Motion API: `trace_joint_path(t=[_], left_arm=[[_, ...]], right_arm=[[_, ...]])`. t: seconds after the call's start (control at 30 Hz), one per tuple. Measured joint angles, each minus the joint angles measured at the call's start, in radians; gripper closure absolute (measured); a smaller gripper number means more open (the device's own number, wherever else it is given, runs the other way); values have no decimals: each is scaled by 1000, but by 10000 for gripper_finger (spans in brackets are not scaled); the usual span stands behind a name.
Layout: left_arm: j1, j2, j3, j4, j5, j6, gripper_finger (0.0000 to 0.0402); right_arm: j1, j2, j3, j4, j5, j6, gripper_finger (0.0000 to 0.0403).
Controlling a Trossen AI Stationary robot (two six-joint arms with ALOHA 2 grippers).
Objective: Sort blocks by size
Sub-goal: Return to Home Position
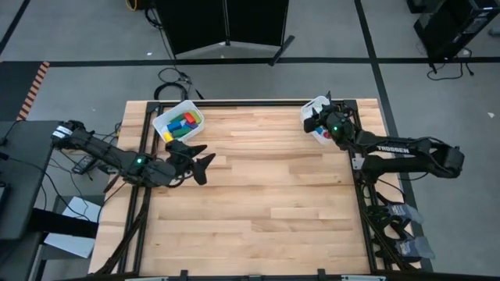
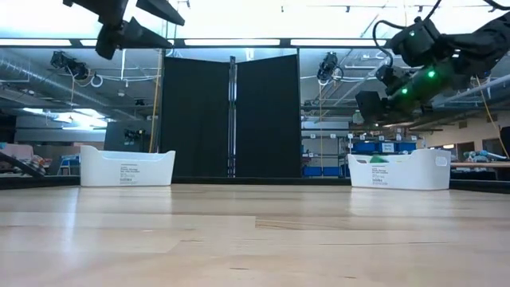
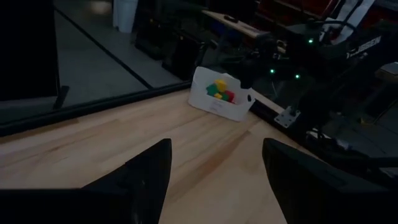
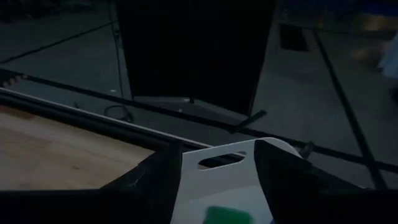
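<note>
Your blocks [image 1: 181,122] look fully sorted. None lies on the bare wood of the table [image 1: 266,203], and every one in sight sits in one of two white bins. The left bin [image 2: 127,169] stands at the table's far left corner and the right bin [image 2: 398,170] at its far right corner. The blocks are heaped too closely to count exactly. I judge that only parking the two arms remains. The left gripper [image 1: 205,162] hangs over the table's left middle, jaws wide apart and empty. The right gripper [image 4: 217,149] hovers over the far right corner, above its bin, jaws spread and holding nothing.
</note>
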Motion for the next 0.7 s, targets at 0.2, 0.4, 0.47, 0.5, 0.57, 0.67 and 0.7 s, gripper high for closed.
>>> trace_joint_path(t=[0.2,0.4,0.47,0.5,0.57,0.67,0.7], left_arm=[[-68,0,0,-2,-70,0,143],[-92,14,0,5,-23,25,153],[-91,39,0,15,13,28,167],[-91,56,0,30,24,39,177],[-91,101,0,79,40,92,205],[-90,175,0,148,58,197,268],[-86,193,0,170,59,229,295]], right_arm=[[2,-16,0,21,-73,28,200],[144,-121,-67,217,-328,11,238],[225,-163,-118,346,-434,-35,259],[268,-183,-149,414,-488,-65,272],[361,-223,-217,561,-570,-121,303],[494,-285,-317,733,-600,-194,365],[533,-301,-330,725,-584,-212,383]])
